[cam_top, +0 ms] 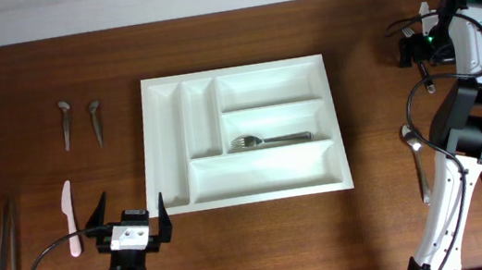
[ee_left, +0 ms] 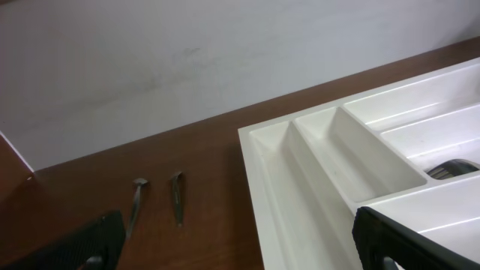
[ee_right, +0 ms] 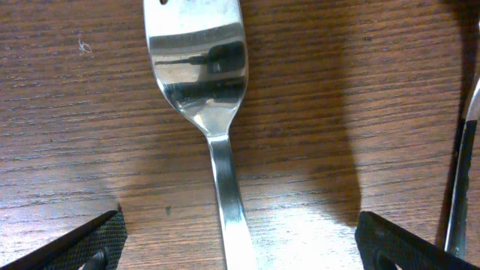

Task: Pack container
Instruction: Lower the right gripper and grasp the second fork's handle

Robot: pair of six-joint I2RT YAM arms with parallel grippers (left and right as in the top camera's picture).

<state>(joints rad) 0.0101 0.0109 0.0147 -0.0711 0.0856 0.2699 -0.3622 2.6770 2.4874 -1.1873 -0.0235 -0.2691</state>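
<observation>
The container (cam_top: 267,87) is a white compartment tray in the middle of the table. One metal fork (cam_top: 270,140) lies in its middle long compartment. My left gripper (cam_top: 129,220) stands open near the tray's front left corner, holding nothing. In the left wrist view the tray (ee_left: 300,172) fills the right side. My right gripper (cam_top: 418,48) hovers open at the far right over a second fork (cam_top: 408,34). In the right wrist view that fork (ee_right: 202,67) lies on the wood, its handle running between the wide-apart fingers (ee_right: 82,244), untouched.
Two spoons (cam_top: 65,124) (cam_top: 96,121) lie left of the tray, also seen as spoons (ee_left: 137,202) in the left wrist view. A white plastic knife (cam_top: 70,218) and long metal pieces (cam_top: 5,255) lie at the left. More cutlery (cam_top: 413,145) lies by the right arm.
</observation>
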